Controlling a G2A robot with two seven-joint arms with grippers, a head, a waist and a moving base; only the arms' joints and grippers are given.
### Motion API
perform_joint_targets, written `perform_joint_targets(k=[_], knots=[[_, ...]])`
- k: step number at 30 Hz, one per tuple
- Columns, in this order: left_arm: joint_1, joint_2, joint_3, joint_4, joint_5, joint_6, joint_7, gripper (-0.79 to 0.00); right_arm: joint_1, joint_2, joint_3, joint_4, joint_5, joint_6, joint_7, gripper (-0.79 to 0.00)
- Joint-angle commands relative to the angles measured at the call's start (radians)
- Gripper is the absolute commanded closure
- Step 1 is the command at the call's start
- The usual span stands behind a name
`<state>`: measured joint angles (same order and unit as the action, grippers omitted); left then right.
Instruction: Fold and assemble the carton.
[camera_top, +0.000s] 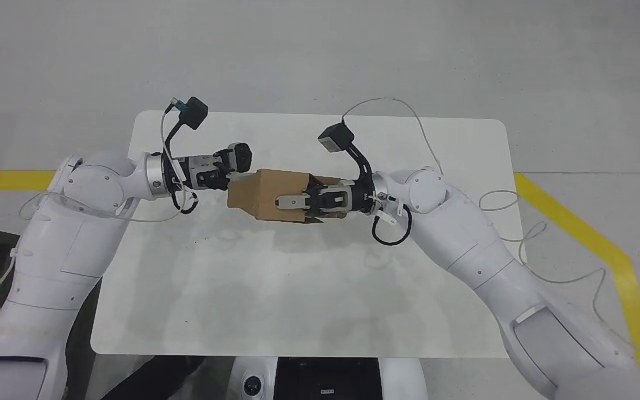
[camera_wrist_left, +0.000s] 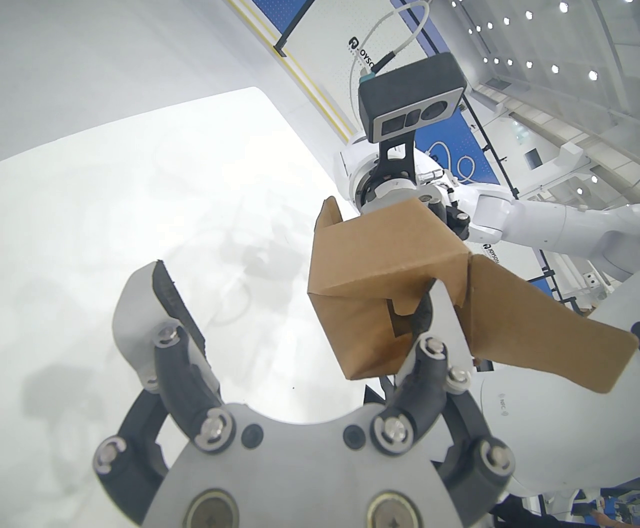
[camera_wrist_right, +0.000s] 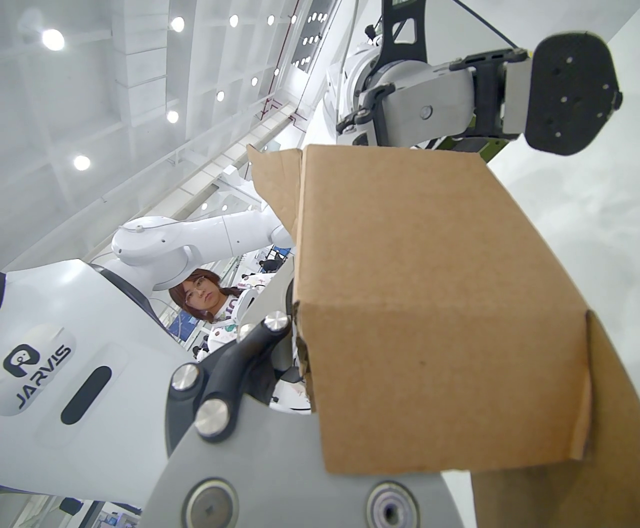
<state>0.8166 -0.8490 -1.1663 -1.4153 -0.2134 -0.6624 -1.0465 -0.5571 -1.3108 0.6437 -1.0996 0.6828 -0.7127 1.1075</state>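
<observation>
A brown cardboard carton (camera_top: 268, 195) hangs in the air over the middle of the white table (camera_top: 300, 300), lying sideways between the two arms. My right gripper (camera_top: 305, 200) is shut on the carton's right end, one finger (camera_wrist_right: 250, 345) beside the wall and the other hidden behind the cardboard (camera_wrist_right: 425, 300). My left gripper (camera_wrist_left: 300, 310) stands wide open at the carton's left end. One of its fingers (camera_wrist_left: 442, 320) rests against the folded end flaps (camera_wrist_left: 380, 310); the other (camera_wrist_left: 165, 300) is off to the side in free air. A long flap (camera_wrist_left: 545, 335) sticks out loose.
The table's front half lies bare below the carton. Thin cables (camera_top: 400, 105) arc above the right arm near the table's far edge. A yellow floor line (camera_top: 570, 215) runs past the table's right side.
</observation>
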Motion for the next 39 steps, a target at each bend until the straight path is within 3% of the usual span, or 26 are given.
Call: perform_joint_targets(k=[1,13,25,33,39], knots=[[-0.001,-0.001,0.001,0.003,0.002,0.001,0.001,-0.785,0.000,-0.001,-0.003,0.002,0.002,-0.002,-0.002,0.000],[-0.004,-0.002,0.005,0.010,-0.012,0.000,-0.006,-0.785,0.005,-0.004,-0.009,0.013,0.001,-0.007,-0.007,0.000],[-0.021,0.002,-0.032,0.056,-0.044,0.005,0.007,-0.785,0.013,0.025,0.058,0.121,-0.104,-0.022,-0.025,0.000],[-0.001,0.011,-0.067,-0.001,-0.046,-0.034,-0.002,-0.785,0.007,0.024,0.070,0.116,-0.195,0.035,-0.064,0.000],[0.031,0.014,-0.068,-0.078,0.127,-0.029,0.053,-0.785,0.009,0.012,0.065,0.113,-0.206,0.049,-0.067,0.000]])
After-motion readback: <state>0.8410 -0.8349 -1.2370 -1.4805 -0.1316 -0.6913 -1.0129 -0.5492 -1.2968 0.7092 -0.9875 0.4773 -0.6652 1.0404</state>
